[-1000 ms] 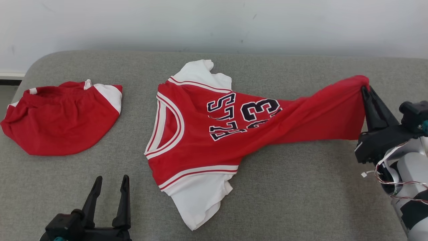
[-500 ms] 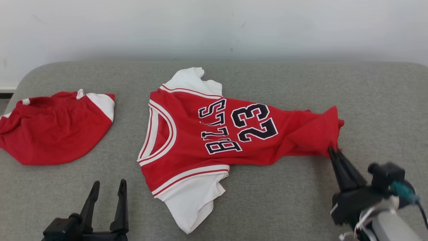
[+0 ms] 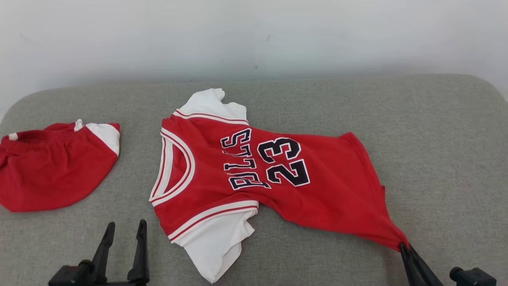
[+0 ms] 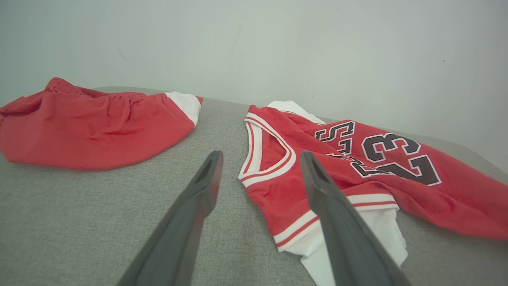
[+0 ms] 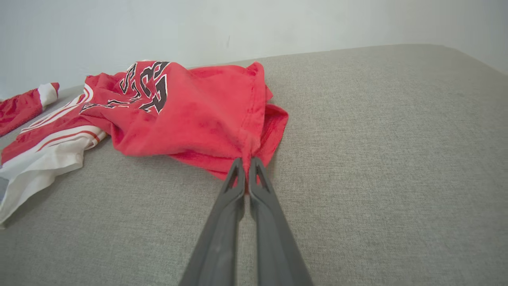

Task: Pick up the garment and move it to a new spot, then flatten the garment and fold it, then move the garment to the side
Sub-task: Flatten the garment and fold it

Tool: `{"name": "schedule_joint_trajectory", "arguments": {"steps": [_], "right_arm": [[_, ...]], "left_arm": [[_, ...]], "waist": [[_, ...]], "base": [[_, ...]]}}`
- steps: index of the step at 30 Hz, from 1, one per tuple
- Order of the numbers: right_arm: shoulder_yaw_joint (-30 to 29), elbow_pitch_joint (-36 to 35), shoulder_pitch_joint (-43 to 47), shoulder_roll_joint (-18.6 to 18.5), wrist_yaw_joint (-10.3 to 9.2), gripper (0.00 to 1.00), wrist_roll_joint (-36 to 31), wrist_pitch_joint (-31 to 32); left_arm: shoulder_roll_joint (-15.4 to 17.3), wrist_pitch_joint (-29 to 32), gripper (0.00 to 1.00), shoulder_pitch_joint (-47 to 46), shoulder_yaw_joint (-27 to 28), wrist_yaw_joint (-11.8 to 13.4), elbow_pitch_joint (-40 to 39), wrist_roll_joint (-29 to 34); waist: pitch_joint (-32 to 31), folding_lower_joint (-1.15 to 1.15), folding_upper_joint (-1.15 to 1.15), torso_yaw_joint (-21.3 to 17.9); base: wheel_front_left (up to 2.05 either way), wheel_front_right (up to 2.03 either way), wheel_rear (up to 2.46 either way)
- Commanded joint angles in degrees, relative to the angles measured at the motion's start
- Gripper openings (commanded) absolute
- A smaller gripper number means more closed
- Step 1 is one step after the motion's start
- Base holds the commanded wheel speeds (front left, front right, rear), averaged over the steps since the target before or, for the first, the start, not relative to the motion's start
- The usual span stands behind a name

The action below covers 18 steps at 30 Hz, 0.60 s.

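Note:
The garment (image 3: 254,178) is a red jersey with white sleeves and the number 23, lying on the grey cushion, collar to the left. Its hem is stretched toward the near right, where my right gripper (image 3: 404,246) is shut on the lower hem corner. In the right wrist view the right gripper (image 5: 246,161) pinches the bunched red hem of the garment (image 5: 198,115). My left gripper (image 3: 124,228) stands open at the near left, short of the collar, holding nothing. The left wrist view has the left gripper (image 4: 260,159) with fingers apart before the garment (image 4: 357,167).
Red shorts (image 3: 51,171) with white trim lie crumpled at the far left, also as red shorts (image 4: 91,123). The grey cushion (image 3: 436,139) has rounded corners and ends at a pale wall behind. Bare cushion lies to the right of the jersey.
My right gripper has pulled the hem from the far right down toward the near right edge, spreading the jersey's body. The head camera has tilted, shifting the scene left and down. The left gripper stays open.

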Motion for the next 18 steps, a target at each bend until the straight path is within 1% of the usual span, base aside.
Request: {"name": "schedule_joint_trajectory", "arguments": {"steps": [1,7,10,13,15,18], "right_arm": [[-0.7,-1.0,0.7,0.6,-0.15,1.00,-0.2,-0.1],[-2.7,-4.7,1.0,2.0,-0.15,1.00,-2.2,-0.1],[-4.1,-7.7,0.7,3.3,-0.15,1.00,-4.7,-0.1],[-4.8,-9.1,0.6,4.4,-0.15,1.00,-7.0,-0.1],[-5.1,-9.5,0.6,5.0,-0.15,1.00,-7.5,-0.1],[-5.9,-10.5,0.6,7.0,-0.15,1.00,-9.4,-0.1]], "left_arm": [[0.2,0.0,1.00,0.7,0.3,0.1,0.1,-0.1],[0.5,0.0,1.00,1.5,0.8,0.1,0.1,0.0],[0.4,0.0,1.00,2.0,1.5,0.1,-0.6,0.4],[0.2,0.0,1.00,2.5,1.9,0.1,-1.0,0.9],[0.1,0.0,1.00,2.6,2.1,0.1,-1.1,1.0],[-0.2,0.0,1.00,2.6,3.0,0.1,-1.7,1.7]], "waist": [[-0.4,0.00,0.00,-0.5],[-1.6,0.00,0.00,-1.1],[-2.4,0.00,0.00,-1.3],[-3.2,0.00,0.00,-1.3],[-3.3,0.00,0.00,-1.3],[-3.9,0.00,0.00,-1.0]], "base": [[0.00,0.00,0.00],[0.00,0.00,0.00],[0.00,0.00,0.00],[0.00,0.00,0.00],[0.00,0.00,0.00],[0.00,0.00,0.00]]}}
